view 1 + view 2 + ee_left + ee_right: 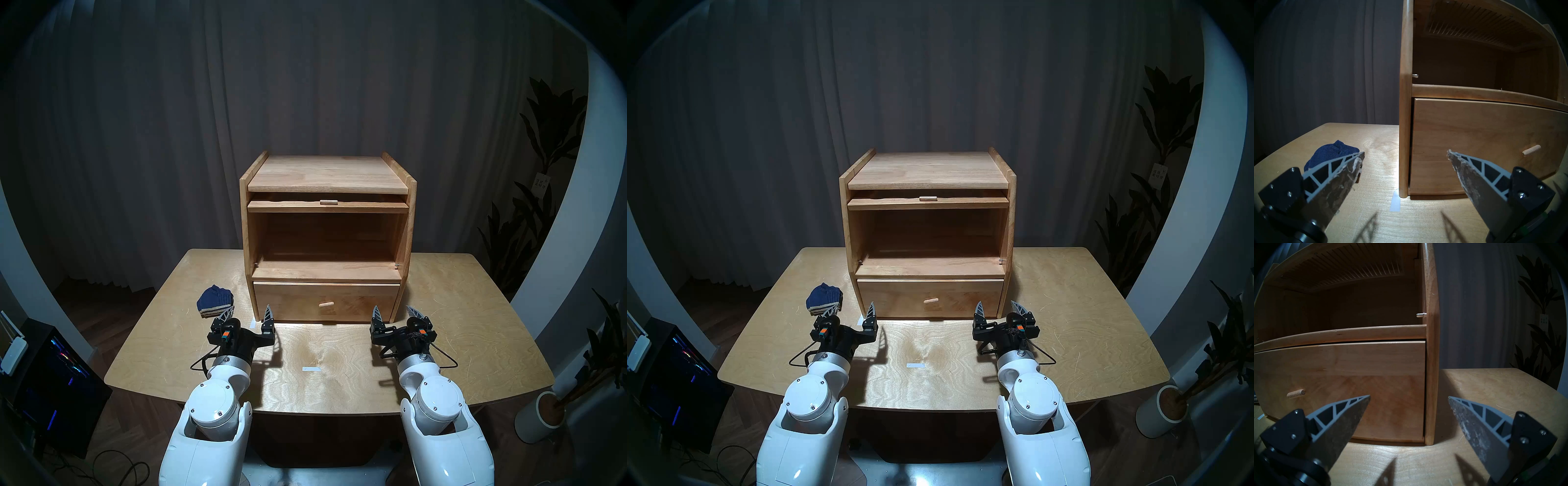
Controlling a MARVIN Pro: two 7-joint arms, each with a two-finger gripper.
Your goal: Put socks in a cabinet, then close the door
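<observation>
On the wooden table [458, 305], the socks [215, 300] lie just forward-left of the left gripper [249, 314], nearer than the right gripper [395, 314]; both are wide open, empty.

Dim room; a light from above brightens the bench [441, 305] centre, with glare along the front. Sharp finger shadows fall toward the near edge. Fisheye bends and darkens every rim.

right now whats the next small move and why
Probably shift the left gripper left and forward over the socks: they lie on the table just beyond its outer finger, both grippers are open and empty, and the cabinet compartment stands open.
</observation>
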